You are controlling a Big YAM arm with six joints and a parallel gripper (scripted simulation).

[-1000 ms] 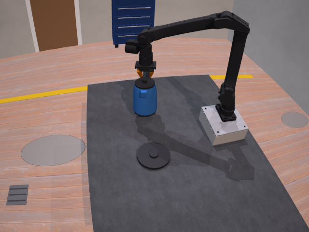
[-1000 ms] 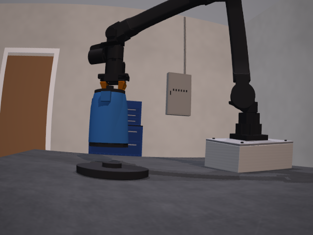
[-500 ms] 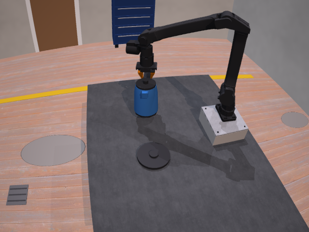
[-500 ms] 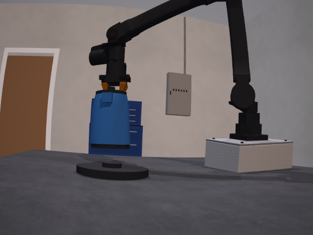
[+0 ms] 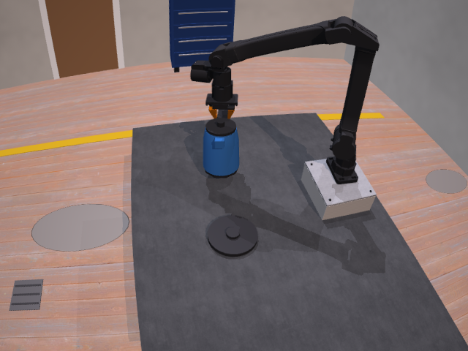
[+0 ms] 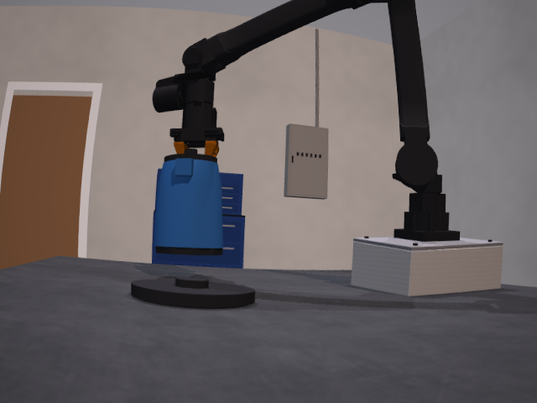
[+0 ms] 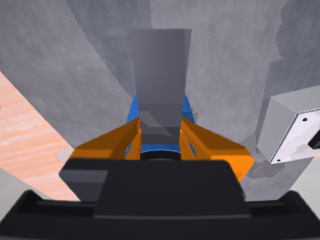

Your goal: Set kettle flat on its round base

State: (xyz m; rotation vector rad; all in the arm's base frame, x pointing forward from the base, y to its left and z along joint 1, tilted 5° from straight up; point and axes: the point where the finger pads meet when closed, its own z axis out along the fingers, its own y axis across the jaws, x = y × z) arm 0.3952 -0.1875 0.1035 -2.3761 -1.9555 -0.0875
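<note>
The blue kettle hangs upright a little above the dark mat, its black bottom ring clear of the surface. My gripper points straight down and is shut on the upright bar of the kettle's handle. In the wrist view only slivers of blue show beside the orange fingers, and a grey bar runs out from between them. The round black base lies flat on the mat, nearer the camera than the kettle, with its stud up. The kettle is not over the base.
The arm's grey pedestal stands on the mat to the right of the kettle and base. A blue drawer cabinet stands far behind. Wooden floor surrounds the mat.
</note>
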